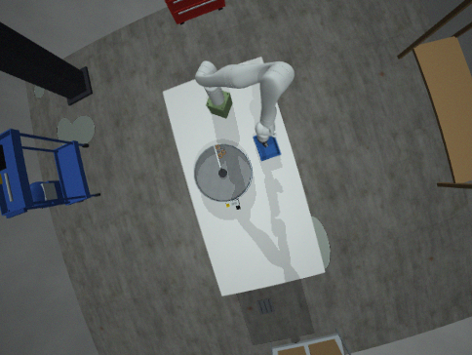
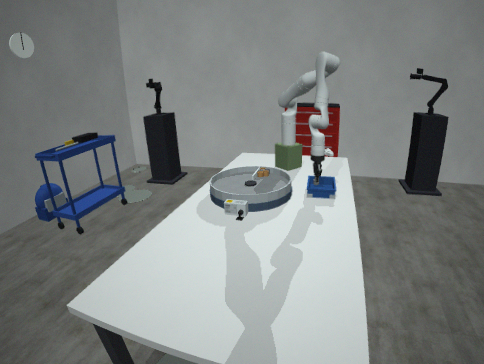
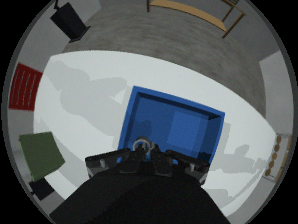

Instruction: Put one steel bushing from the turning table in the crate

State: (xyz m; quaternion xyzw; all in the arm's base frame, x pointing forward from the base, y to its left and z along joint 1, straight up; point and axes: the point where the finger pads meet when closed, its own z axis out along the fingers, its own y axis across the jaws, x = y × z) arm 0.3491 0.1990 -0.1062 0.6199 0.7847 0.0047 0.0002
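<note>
overhead, the white arm [image 1: 239,75] [image 2: 322,92] is reaching over the blue crate [image 1: 271,156] [image 2: 327,192] [image 3: 179,101], and the gripper [image 1: 264,141] [image 2: 317,176] [image 3: 148,146] is hanging above its near-base end; the steel bushing is showing too small there to make out. the grey turning table [image 1: 206,181] [image 2: 227,185] is standing apart from the crate, with a cluster of orange-brown bushings [image 1: 221,152] [image 2: 263,173] lying beside a thin pale bar [image 1: 217,157] [image 2: 256,172].

from the exterior, the claw is pointing down into the crate's space, its fingers closing around something small and dull.

at the wrist, the steel bushing [image 3: 143,138] is looking like a plain grey ring, round and open through the middle, with a paler sheen along its rim. the fingertips are clamping it, hiding its lower edge, and it is appearing against the crate's blue interior; whether it is touching the bottom, i cannot tell.
</note>
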